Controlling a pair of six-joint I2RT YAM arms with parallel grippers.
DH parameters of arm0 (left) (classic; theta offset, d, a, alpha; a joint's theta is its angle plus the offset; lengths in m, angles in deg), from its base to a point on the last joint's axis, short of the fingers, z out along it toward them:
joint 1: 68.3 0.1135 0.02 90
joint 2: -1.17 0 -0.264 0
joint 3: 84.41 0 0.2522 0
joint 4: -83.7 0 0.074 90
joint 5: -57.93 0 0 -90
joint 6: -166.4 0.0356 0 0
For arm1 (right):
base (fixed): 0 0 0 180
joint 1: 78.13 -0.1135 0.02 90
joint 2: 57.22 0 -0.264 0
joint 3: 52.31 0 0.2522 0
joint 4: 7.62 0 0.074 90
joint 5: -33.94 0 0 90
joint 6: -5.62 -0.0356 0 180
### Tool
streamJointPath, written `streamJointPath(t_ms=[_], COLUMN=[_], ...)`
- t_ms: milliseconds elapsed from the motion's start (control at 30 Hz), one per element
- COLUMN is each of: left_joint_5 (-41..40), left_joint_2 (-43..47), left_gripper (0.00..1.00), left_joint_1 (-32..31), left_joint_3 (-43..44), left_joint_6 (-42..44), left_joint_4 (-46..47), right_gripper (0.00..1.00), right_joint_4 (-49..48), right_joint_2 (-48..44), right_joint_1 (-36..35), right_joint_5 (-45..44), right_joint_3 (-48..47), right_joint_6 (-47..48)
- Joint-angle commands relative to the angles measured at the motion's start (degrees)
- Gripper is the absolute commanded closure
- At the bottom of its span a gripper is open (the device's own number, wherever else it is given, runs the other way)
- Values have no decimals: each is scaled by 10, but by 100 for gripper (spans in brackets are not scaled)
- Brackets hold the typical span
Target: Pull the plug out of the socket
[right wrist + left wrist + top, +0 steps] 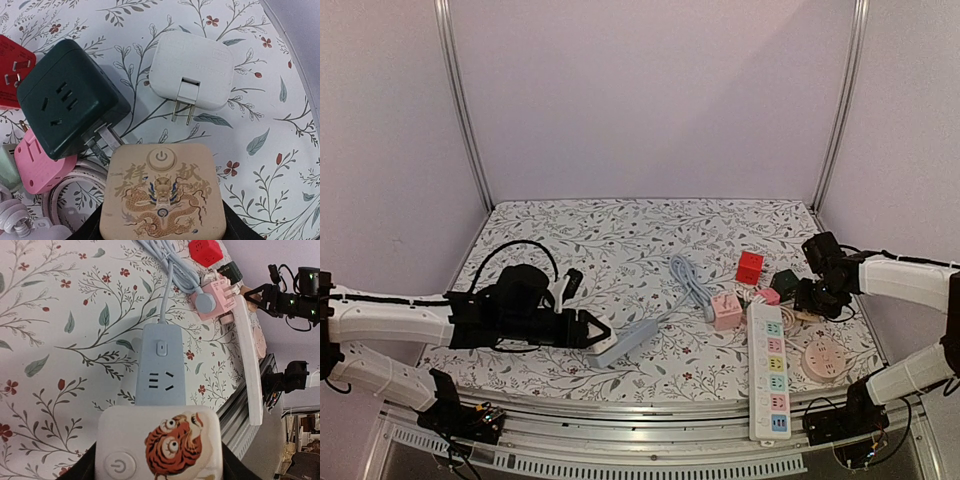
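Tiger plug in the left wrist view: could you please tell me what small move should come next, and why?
Probably a short lift of the left gripper straight up off the blue power strip. The gripper holds the tiger plug, which covers the strip's near end and looks seated there.

Overhead, close wrists; blue socket [635, 335] shared

— How's the light on your feeds?
— Bright and even from overhead. I see only a soft shadow beside the blue power strip [161, 365].
— Any glare?
— A faint sheen on the tiger adapter [160, 440] and the dragon adapter [162, 195], both sharp. My top view is softer, with the walls [650, 90] washed lilac and the poles [465, 110] leaning at the edges.
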State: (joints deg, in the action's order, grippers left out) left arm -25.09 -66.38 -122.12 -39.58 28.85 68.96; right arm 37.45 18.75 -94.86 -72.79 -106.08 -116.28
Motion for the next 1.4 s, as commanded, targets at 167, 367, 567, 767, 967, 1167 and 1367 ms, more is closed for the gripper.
streamJointPath(t_ms=[167, 367, 567, 767, 967, 1167, 1367], left_joint_5=[-10, -15, -35, -48, -63, -68, -66], left_joint_2=[-14, -5, 10, 11, 16, 17, 17], left_gripper=[100, 100, 100, 100, 100, 100, 100], left_joint_1=[11, 11, 12, 15, 19, 21, 21], left_joint_3=[13, 5, -9, -15, -24, -31, -54], left_joint_6=[-18, -30, -45, -61, -73, -71, -27], left_joint_4=[45, 55, 62, 75, 98, 134, 212], right_gripper=[29, 9, 5, 5, 6, 6, 6], right_joint_4=[6, 30, 64, 100, 103, 56, -29], right_joint_2=[-9, -21, -72, -150, -199, -182, -129], right_joint_1=[0, 0, 1, 0, -21, -118, -227], right_joint_5=[22, 7, 17, 78, 155, 187, 170], right_joint_3=[-2, -14, -28, -50, -74, -85, -79], right_joint_6=[-10, -6, -7, -11, -29, -78, -142])
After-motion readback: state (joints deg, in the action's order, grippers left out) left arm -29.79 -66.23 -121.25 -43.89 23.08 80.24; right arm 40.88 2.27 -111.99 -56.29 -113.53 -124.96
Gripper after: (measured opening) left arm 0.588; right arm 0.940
